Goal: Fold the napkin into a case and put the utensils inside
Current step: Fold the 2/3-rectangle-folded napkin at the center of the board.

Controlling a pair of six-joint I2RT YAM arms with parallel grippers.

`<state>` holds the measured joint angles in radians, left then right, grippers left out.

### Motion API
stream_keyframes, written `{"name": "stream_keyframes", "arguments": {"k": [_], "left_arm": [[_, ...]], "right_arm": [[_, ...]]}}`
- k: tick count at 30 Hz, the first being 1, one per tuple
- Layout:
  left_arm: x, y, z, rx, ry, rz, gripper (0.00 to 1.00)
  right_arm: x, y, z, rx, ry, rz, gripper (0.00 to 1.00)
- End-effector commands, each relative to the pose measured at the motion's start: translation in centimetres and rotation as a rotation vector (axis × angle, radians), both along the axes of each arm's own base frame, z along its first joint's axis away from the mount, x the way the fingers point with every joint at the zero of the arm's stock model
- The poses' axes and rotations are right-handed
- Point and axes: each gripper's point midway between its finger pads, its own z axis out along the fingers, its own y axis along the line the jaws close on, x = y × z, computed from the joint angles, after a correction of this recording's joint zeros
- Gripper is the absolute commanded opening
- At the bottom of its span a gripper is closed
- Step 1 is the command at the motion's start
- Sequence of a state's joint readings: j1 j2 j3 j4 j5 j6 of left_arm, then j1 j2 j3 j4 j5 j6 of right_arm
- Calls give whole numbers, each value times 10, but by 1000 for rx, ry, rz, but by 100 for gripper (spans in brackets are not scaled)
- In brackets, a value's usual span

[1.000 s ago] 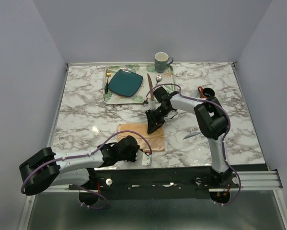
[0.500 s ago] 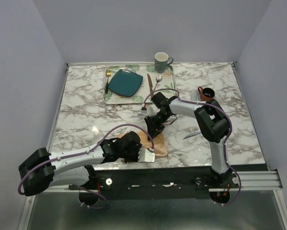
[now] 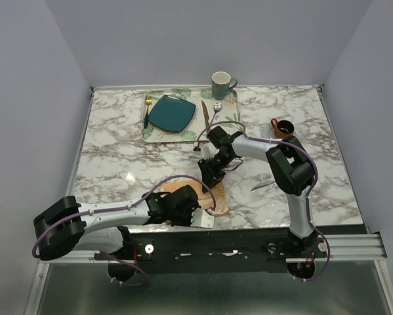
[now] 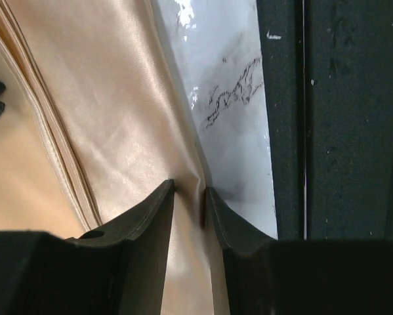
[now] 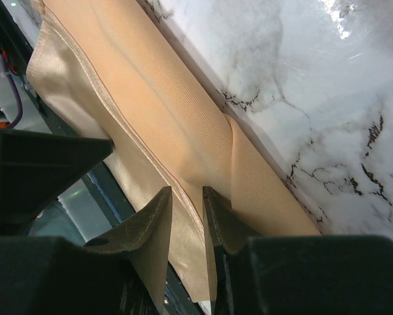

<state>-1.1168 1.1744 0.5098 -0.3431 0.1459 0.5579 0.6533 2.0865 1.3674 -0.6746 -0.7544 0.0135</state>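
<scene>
The peach-tan napkin (image 3: pixel 217 198) lies bunched and partly folded near the table's front edge. My left gripper (image 3: pixel 191 211) is part open around the napkin's near edge; in the left wrist view the jaws (image 4: pixel 189 193) stand apart around a fold of the cloth (image 4: pixel 117 118). My right gripper (image 3: pixel 211 174) is slightly open at the napkin's far side; in the right wrist view the jaws (image 5: pixel 188 195) stand apart around a raised fold of the cloth (image 5: pixel 150 111). The spoon (image 3: pixel 216 108) lies on the tray. The silver-grey knife (image 3: pixel 260 186) lies on the table by the right arm.
A leaf-patterned tray (image 3: pixel 230 105) at the back holds a teal plate (image 3: pixel 172 113), a dark-handled gold fork (image 3: pixel 146 110), a brown-handled knife (image 3: pixel 205 111) and a green mug (image 3: pixel 222 84). A small brown cup (image 3: pixel 285 126) stands at the right. The table's front edge (image 4: pixel 265 131) is close to the napkin.
The left gripper has moved toward the front edge with the napkin's edge in it. The napkin lies about as wide as before. The right gripper shifted slightly.
</scene>
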Motion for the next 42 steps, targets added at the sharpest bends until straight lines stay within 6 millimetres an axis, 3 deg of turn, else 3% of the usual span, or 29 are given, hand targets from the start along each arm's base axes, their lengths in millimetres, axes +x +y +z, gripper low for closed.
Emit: {"name": "stream_keyframes", "arguments": {"k": [1,3,6,10,11,17,26,31,42], "left_arm": [[0,11,-16,82,-34,-14,38],[-1,14,-21,105,-31,-17,37],[-3,18,-26,132,-14,-14,27],[-9,16,-22,122,27,-8,2],[-8,13,-18,104,40,5,0],[-13,-4,14,-26,135,-11,0],[18,-13,47,-145,306,97,0],[28,-14,53,-179,401,128,0],[75,-9,57,-262,597,305,0]], "right_arm": [[0,-18,-35,-117,-44,31,34],[0,-19,-35,-118,-45,29,34],[-1,-20,-35,-118,-45,32,34],[-2,-21,-35,-118,-49,39,34],[-2,-21,-35,-118,-47,39,34],[-4,-22,-35,-113,-47,47,34],[-2,-20,-33,-107,-54,52,34],[-3,-21,-34,-105,-55,59,34],[-1,-20,-33,-102,-66,71,34]]}}
